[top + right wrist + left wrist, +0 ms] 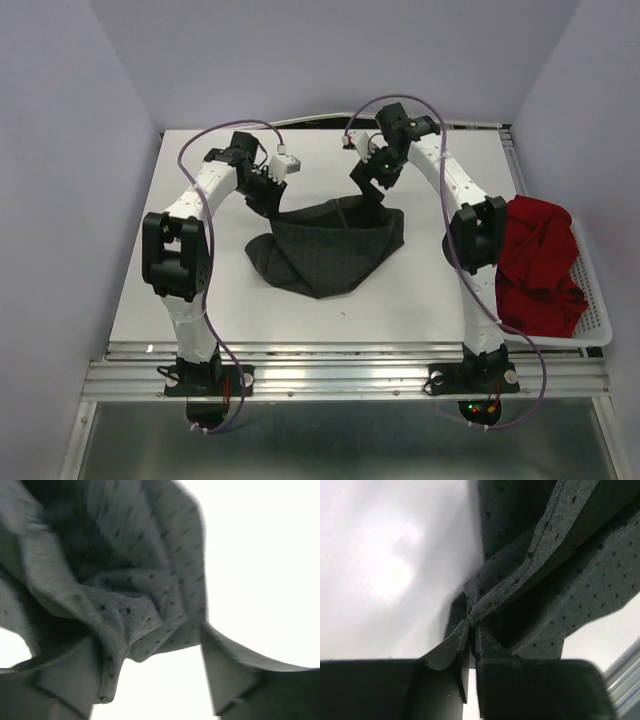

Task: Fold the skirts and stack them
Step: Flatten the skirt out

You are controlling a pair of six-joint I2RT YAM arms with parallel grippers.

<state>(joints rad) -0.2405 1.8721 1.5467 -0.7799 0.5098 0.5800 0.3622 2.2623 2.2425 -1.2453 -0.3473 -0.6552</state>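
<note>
We pinch the grey skirt (325,250) in our left gripper (471,629). Our right gripper (150,642) stands apart, and cloth draped on it could snag and drag the fold askew.

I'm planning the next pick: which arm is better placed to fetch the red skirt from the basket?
Right. The red skirt lies in the basket beside the right arm, and the right fingers stand open. The left fingers pinch the grey skirt, farther away.
</note>
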